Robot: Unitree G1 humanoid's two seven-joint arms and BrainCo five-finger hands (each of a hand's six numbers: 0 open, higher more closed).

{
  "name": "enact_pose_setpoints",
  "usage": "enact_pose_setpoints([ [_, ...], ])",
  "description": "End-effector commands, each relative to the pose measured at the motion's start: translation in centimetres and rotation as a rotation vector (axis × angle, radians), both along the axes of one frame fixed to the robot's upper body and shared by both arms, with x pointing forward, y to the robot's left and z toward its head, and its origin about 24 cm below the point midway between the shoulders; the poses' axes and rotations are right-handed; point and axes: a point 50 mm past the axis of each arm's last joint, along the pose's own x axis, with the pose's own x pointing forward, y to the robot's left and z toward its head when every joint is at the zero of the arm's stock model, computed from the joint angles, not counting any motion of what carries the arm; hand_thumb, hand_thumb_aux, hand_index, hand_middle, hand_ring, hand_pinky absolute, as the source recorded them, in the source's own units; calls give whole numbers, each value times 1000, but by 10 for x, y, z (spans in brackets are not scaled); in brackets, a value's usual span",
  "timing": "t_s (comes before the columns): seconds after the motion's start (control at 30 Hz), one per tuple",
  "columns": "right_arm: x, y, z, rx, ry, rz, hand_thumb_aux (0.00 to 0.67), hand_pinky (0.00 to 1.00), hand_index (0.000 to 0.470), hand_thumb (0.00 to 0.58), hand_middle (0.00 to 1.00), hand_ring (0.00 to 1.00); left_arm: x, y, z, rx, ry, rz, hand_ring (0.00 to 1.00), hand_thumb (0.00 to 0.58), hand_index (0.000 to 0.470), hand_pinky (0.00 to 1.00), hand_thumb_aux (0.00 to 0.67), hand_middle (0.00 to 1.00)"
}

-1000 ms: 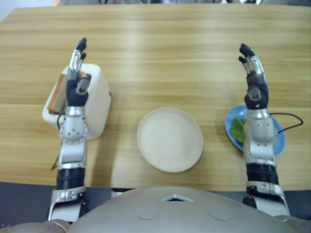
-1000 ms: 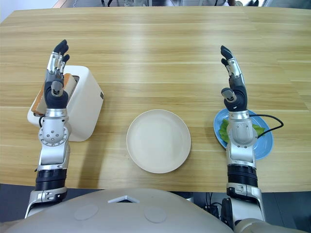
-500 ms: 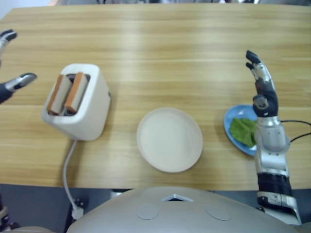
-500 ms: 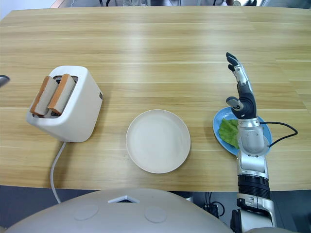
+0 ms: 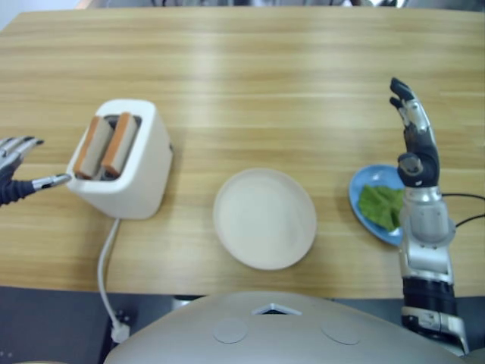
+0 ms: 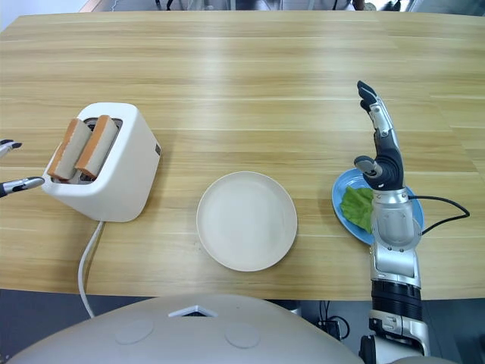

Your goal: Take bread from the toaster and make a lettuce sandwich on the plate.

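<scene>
At the table's left edge, the left hand hovers well above the table beside the toaster, fingers spread and straight, holding nothing; one fingertip reaches right up to the toaster's left side, though I cannot tell whether it touches. The bread is two flat slices with brown crusts: the left slice and the right slice stand side by side in the slots on top, tilted slightly and poking well above the casing, just right of that hand. The toaster is a smooth, rounded white box, and its pale cord runs from its near side down over the table's front edge. The table is light wood with long grain lines. Near the middle front sits the plate, round, cream-coloured, matte and bare, well apart from both hands. At the right, the right hand stands upright with its fingers extended and gripping nothing, poised over a small blue dish. On that dish rests the lettuce, a crinkled green leaf just left of the metal wrist, which covers the dish's right part.
</scene>
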Motion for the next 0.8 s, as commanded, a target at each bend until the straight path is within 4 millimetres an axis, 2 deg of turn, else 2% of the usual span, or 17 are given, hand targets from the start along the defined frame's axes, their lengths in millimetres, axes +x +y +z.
enact_pose_setpoints([
  [0.03, -6, -5, 3, -15, -18, -35, 0, 0, 0, 0, 0, 0, 12, -5, -5, -18, 30, -25, 0, 0, 0, 0, 0, 0],
  [0.27, -9, -9, -1, -31, -12, -58, 0, 0, 0, 0, 0, 0, 25, -18, -15, -106, 19, -66, 0, 0, 0, 0, 0, 0],
  [0.5, -7, -12, 1, -45, -8, -59, 0, 0, 0, 0, 0, 0, 25, -28, -22, -123, 27, -98, 0, 0, 0, 0, 0, 0],
  [0.77, -8, -16, 3, -51, -13, -67, 0, 0, 0, 0, 0, 0, 22, -29, -29, -102, 69, -104, 0, 0, 0, 0, 0, 0],
  [0.8, -8, -16, 3, -51, -14, -68, 0, 0, 0, 0, 0, 0, 22, -29, -30, -105, 71, -107, 0, 108, 45, 0, 66, 0],
])
